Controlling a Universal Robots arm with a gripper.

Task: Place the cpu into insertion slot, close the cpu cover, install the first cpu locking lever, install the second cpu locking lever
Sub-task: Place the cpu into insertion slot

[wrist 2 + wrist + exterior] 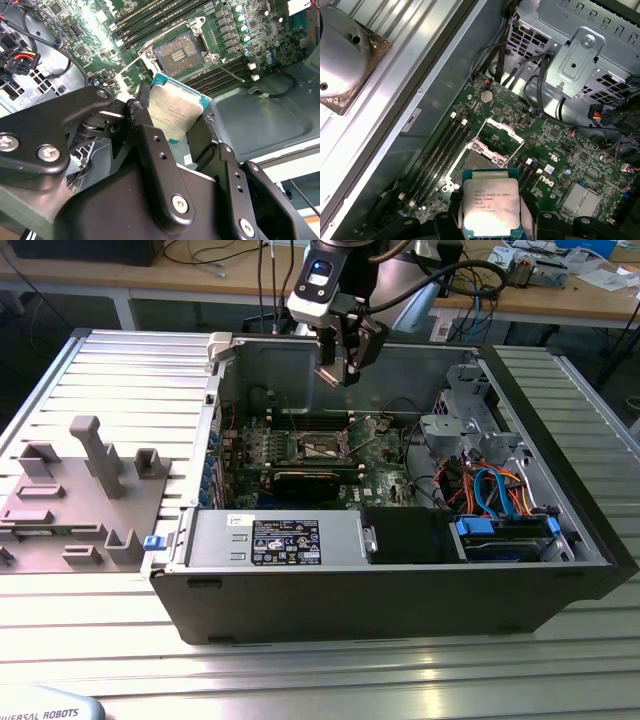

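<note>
Cpu (pixel 176 111), one, held in jaws, one insertion slot (pixel 179 52)

The bench (pixel 330 675) is a ribbed silver metal surface; an open dark computer case (pixel 400 590) lies on its side at its middle; just beside it, on the exterior view's left, sits a grey fixture plate (pixel 90 515) with upright blocks.

Open black computer case (pixel 400 590) lies on ribbed aluminium worktop (pixel 300 670). Grey moulded fixture (pixel 80 490) just beside it at the exterior view's left. Inside the case: labelled silver power supply (pixel 285 540), blue and orange cables (pixel 488 485), metal drive cage (pixel 585 55), coin battery (pixel 485 95), long black memory slots (pixel 439 152).
</note>
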